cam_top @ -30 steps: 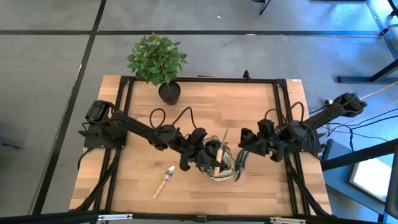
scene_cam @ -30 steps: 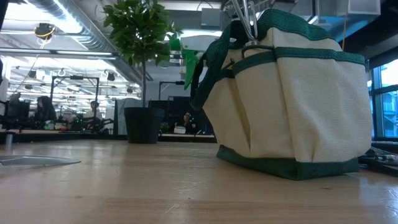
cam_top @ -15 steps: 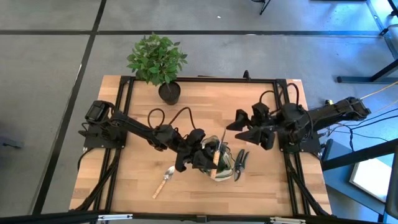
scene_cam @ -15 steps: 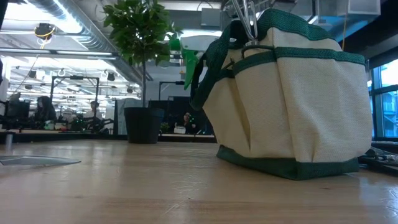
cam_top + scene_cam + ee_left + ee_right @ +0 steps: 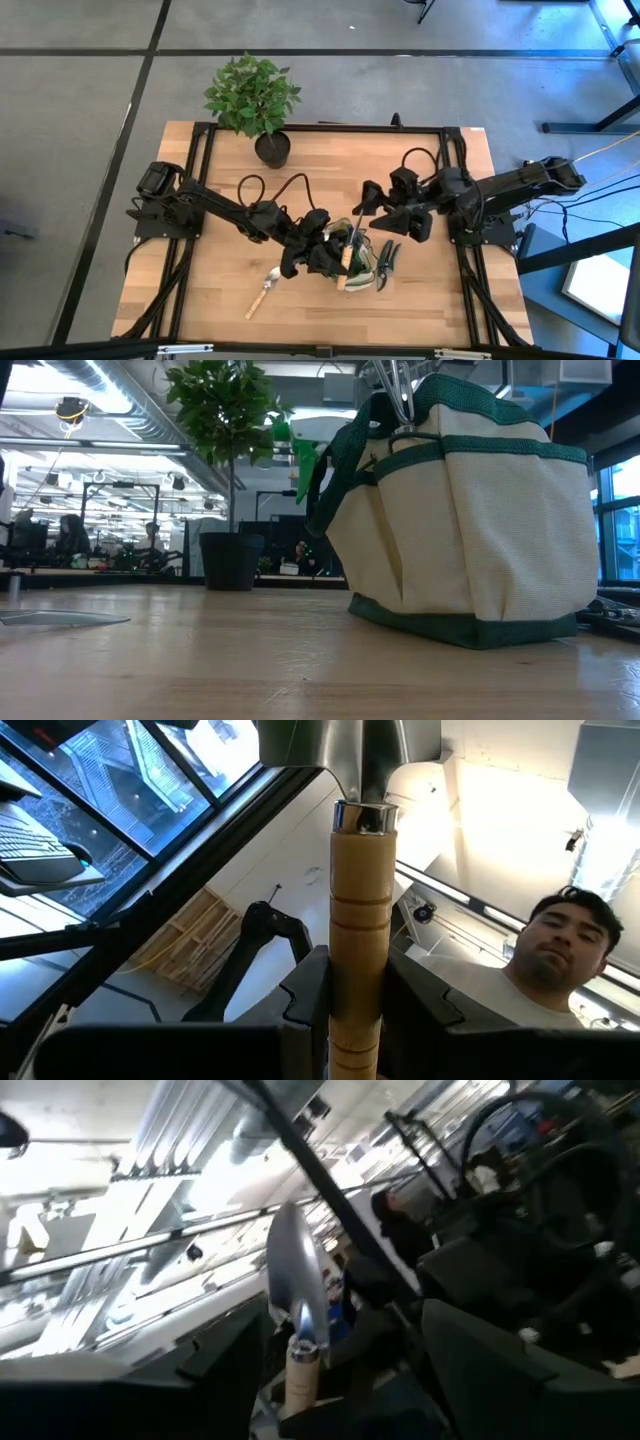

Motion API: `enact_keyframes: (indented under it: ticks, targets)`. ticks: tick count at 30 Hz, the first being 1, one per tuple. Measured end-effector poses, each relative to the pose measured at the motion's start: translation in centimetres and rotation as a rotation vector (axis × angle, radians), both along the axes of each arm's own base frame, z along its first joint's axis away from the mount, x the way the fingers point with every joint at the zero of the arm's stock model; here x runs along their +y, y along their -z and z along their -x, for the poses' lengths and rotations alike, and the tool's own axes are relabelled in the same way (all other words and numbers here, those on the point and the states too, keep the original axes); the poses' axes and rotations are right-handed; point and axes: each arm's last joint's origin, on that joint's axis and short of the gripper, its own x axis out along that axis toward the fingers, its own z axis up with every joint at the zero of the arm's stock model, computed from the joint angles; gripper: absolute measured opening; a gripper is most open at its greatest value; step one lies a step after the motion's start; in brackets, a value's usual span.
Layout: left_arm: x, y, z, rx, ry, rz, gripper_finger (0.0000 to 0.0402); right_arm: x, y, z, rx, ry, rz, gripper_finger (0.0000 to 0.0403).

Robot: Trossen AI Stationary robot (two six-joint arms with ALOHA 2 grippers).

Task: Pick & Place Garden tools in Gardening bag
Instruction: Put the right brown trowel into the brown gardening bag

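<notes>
Standing near the front middle of the desk (image 5: 410,160), the gardening bag (image 5: 470,510) is upright, cream canvas with green trim in the low view, and a spray bottle (image 5: 300,445) with a white head and a green trigger pokes up from its far side. A wooden-handled trowel (image 5: 360,930) is held blade-up at the bag's mouth by the left gripper (image 5: 335,258), whose fingers (image 5: 300,1005) are clamped on either side of the wooden handle. From above, the handle shows as a pale stick at the bag's rim, with the left arm reaching in across the desk from its base at the left edge.

Just to the right of the bag a pair of dark-handled pruners (image 5: 384,262) lies flat on the wood, close to the bag but outside it. On the bag's other side a second small trowel (image 5: 265,290) lies on the desk, metal blade toward the bag and wooden handle pointing to the front left corner.

The right gripper (image 5: 372,205) hangs above the desk behind and to the right of the bag, fingers spread apart and empty. Its wrist camera looks toward the raised trowel blade.

A leafy plant (image 5: 252,95) in a black pot (image 5: 272,150) stands at the back edge, well apart from the bag. A person (image 5: 555,955) shows beyond the desk in the left wrist view.
</notes>
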Motion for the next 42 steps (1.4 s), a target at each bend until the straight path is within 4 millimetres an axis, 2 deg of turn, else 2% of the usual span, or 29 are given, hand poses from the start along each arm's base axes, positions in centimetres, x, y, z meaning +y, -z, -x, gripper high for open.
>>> enact_keyframes:
  ticks: [2,7,10,14,20,29,35,42]
  targets:
    - [0.0,0.0,0.0,0.001,0.0,0.0,0.0063,0.2,-0.4,-0.4,-0.009,-0.03,0.014,0.0264]
    - [0.0,0.0,0.0,0.001,0.004,-0.002,0.0063,0.6,-2.8,-1.3,-0.068,-0.101,0.066,0.0254]
    - [0.0,0.0,0.0,0.001,0.004,-0.002,0.0063,0.8,-3.7,-1.9,-0.033,-0.115,0.101,0.0243]
    - [0.0,0.0,0.0,-0.001,0.001,-0.006,0.0063,0.9,-4.0,-2.2,0.036,-0.119,0.133,0.022]
    - [0.0,0.0,0.0,-0.002,0.001,-0.009,0.0063,0.9,-3.9,-2.2,0.042,-0.12,0.135,0.0159]
    - [0.0,0.0,0.0,-0.006,0.015,-0.01,0.0063,1.0,-4.0,-2.2,0.021,-0.114,0.162,0.0015]
    - [0.1,-0.1,0.0,-0.001,-0.01,0.012,0.0063,1.0,-4.1,-2.2,0.024,-0.09,0.127,0.0003]
    - [0.4,0.2,-0.3,0.051,-0.032,0.062,0.015,1.9,-4.0,-0.8,0.124,-0.078,0.15,0.0002]
